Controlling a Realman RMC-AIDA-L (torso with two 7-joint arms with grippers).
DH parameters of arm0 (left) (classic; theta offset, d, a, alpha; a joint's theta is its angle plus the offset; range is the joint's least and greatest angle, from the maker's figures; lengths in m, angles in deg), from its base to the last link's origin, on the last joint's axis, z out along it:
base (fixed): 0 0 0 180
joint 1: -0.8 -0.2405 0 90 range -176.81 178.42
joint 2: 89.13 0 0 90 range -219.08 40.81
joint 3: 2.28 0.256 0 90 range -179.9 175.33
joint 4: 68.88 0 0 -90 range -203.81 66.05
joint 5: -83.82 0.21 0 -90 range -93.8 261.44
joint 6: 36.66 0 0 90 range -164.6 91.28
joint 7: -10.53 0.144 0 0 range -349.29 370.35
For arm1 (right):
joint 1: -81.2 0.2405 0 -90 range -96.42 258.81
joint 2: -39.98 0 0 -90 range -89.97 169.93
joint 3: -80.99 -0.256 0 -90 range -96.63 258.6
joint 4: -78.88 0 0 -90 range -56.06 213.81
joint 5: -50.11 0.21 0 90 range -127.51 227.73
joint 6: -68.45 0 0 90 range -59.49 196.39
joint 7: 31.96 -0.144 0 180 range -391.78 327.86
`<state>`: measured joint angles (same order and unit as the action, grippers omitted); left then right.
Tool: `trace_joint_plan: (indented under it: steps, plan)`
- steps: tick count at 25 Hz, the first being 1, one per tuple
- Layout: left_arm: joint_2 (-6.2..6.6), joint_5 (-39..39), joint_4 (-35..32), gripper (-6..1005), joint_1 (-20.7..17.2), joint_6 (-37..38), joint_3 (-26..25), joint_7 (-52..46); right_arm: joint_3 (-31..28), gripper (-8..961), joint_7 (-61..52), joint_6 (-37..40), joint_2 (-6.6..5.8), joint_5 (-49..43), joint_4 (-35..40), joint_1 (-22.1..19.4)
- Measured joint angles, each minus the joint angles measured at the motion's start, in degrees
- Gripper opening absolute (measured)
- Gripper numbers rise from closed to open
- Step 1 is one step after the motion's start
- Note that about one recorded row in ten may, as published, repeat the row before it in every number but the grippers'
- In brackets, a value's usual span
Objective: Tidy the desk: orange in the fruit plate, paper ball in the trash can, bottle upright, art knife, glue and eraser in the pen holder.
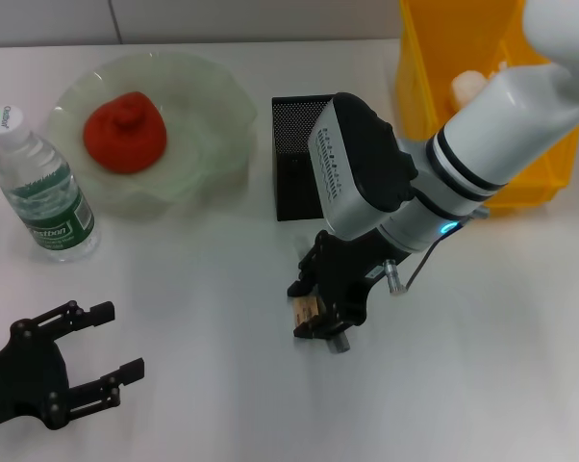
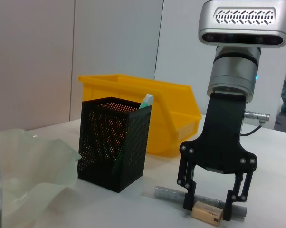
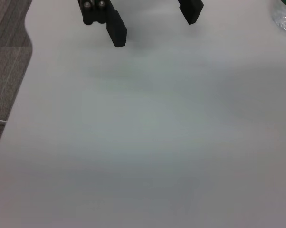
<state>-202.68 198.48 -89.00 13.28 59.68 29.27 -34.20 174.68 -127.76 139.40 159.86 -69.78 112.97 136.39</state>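
Already the trash can (image 1: 520, 183) held the paper ball (image 1: 467, 89), the fruit plate (image 1: 208, 106) the orange (image 1: 126, 132), and the bottle (image 1: 41, 183) stood upright. We judged the pen holder (image 1: 291, 183) lay just behind our right gripper (image 1: 314, 316), fingers closing around the eraser (image 2: 206, 212) on the desk (image 1: 222, 318). Our left gripper (image 1: 105, 339) waited spread apart, far off.

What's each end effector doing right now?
Left end effector: open, empty, parked near the table's front edge.
Right end effector: around the eraser, on the table.
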Motion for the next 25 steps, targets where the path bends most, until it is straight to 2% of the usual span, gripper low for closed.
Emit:
trace_joint_plan:
  steps: [8, 13, 15, 16, 18, 21, 22, 25]
  plan:
    - [-0.08, -0.2, 0.0, 776, -0.1, 0.0, 0.0, 0.1, -0.1, 405, -0.1, -0.7, 0.0, 0.0, 0.1, -0.1]
    - [-0.2, -0.3, 0.0, 776, -0.2, 0.0, 0.0, 0.1, -1.0, 399, -0.1, 1.9, -0.38, 3.2, 1.7, -0.6]
    - [-0.21, -0.3, 0.0, 776, -0.2, 0.0, 0.0, 0.0, -3.2, 399, 0.1, 4.3, -0.54, 3.9, 3.5, -1.6]
    - [-0.2, -0.4, 0.0, 776, -0.2, 0.1, 0.0, -0.1, -6.8, 399, 0.8, 6.8, -0.6, 4.1, 6.0, -3.3]
    - [-0.2, -0.4, 0.0, 775, -0.3, 0.1, 0.0, -0.1, -8.3, 399, 1.3, 7.7, -0.6, 4.1, 7.2, -4.2]
    - [-0.22, -0.5, 0.0, 775, -0.4, 0.2, -0.1, 0.0, -14.6, 398, 4.6, 10.6, -0.6, 6.6, 10.6, -8.3]
    - [-0.22, -0.5, 0.0, 775, -0.4, 0.2, -0.1, 0.0, -14.6, 398, 4.6, 10.6, -0.6, 6.6, 10.6, -8.3]
    - [-0.29, -0.5, 0.0, 775, -0.4, 0.3, -0.1, 0.0, -19.7, 398, 8.0, 13.7, -0.7, 10.0, 10.8, -10.4]
